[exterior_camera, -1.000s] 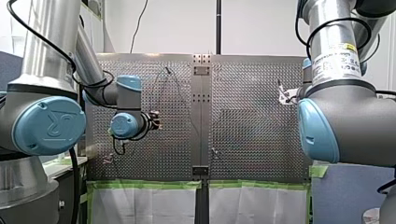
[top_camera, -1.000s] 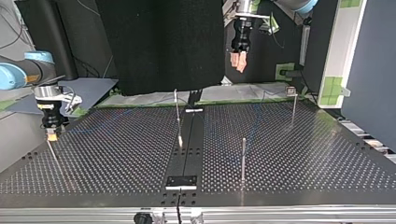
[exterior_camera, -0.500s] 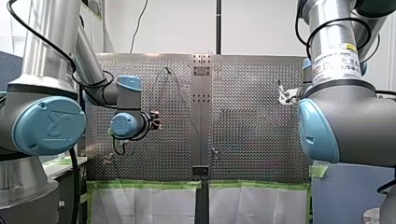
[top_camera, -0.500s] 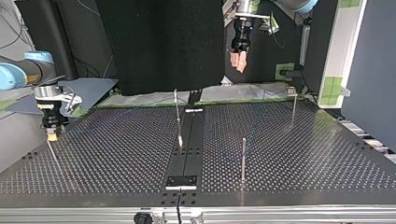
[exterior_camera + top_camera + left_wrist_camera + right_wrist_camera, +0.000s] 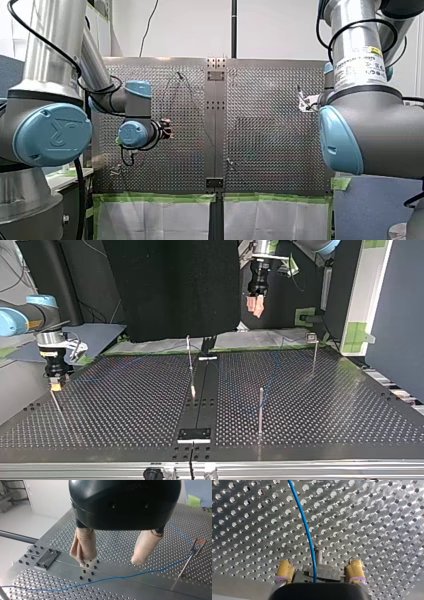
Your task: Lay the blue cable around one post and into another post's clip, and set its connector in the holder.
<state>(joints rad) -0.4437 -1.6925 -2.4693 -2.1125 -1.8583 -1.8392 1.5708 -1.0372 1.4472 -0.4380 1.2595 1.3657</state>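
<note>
The blue cable [image 5: 120, 577] lies slack across the perforated table [image 5: 130, 542], under my left gripper [image 5: 111, 561]. That gripper hangs well above the plate, its beige pads [image 5: 83, 547] open and empty; in the top view it sits high at the back [image 5: 255, 305]. A thin post with a clip [image 5: 187, 562] stands beside the cable. My right gripper [image 5: 320, 566] is low over the table, its yellow pads [image 5: 285, 570] open. Between them sits a grey metal holder [image 5: 332, 573], and the cable [image 5: 304, 525] runs from it out ahead past a small post [image 5: 319, 555].
Several thin upright posts stand on the table [image 5: 189, 357] [image 5: 260, 407] [image 5: 314, 355]. A dark plate [image 5: 194, 434] is fixed on the centre strip near the top view's front edge. Green tape [image 5: 155, 198] lines the table's near edge in the front view.
</note>
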